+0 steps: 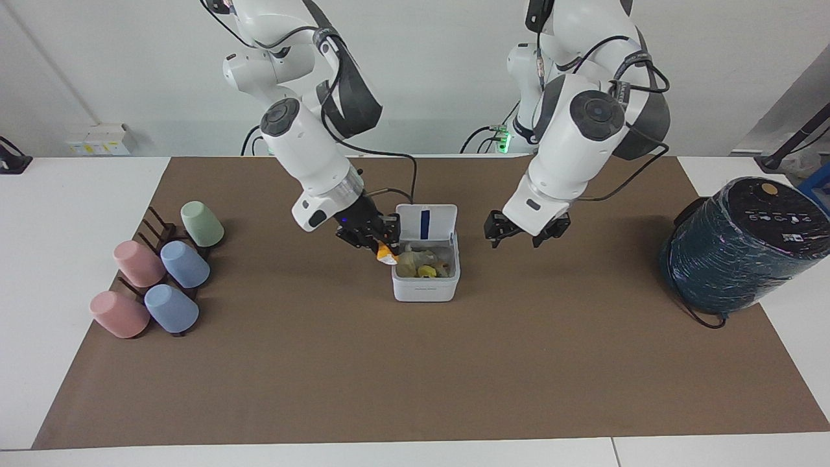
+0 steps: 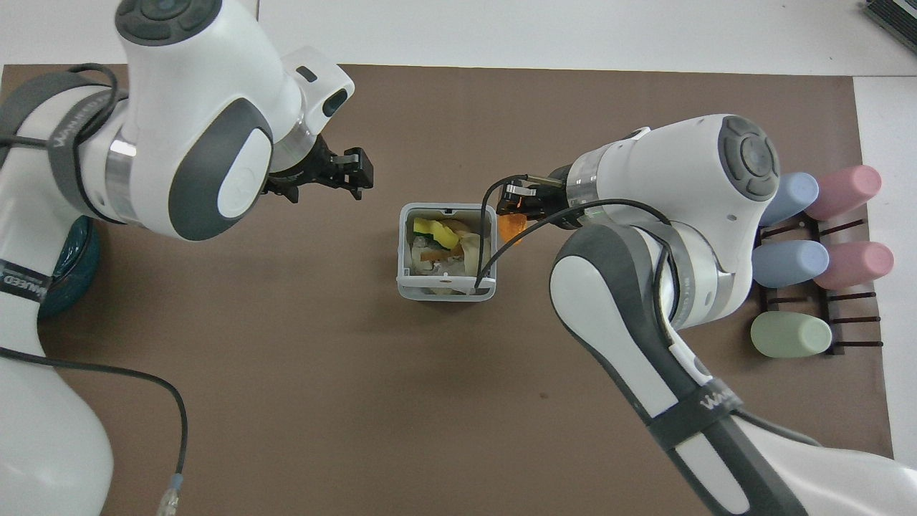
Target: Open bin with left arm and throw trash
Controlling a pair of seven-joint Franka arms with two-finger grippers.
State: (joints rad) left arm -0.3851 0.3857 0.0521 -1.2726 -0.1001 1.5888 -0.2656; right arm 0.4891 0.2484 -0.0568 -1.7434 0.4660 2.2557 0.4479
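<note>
We log: white bin mid-surface (lid up), right pincer gripping orange piece at its rim, left pincer spread wide, empty, beside bin.

Robot lab bench.
Two white arms rise at 12 o'clock over a white table with a brown mat, against a bare white wall; a wrapped cylinder sits at 3 o'clock.

Bright even light, soft shadows
</note>
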